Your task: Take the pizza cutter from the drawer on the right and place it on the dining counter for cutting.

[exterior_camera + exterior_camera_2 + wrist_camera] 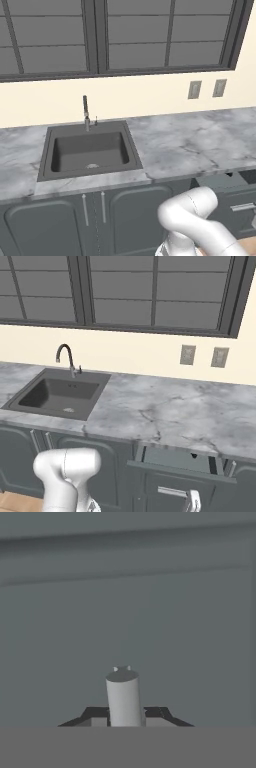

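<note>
The drawer handle (123,696) stands as a pale grey bar at six o'clock in the hand view, clamped between the tool's (125,716) dark fingertips, with plain grey surface beyond. The drawer (180,461) sits pulled open under the marble tabletop (165,411). No writing is readable.

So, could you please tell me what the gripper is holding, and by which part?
The gripper looks shut on the drawer, by its silver bar handle.
</note>
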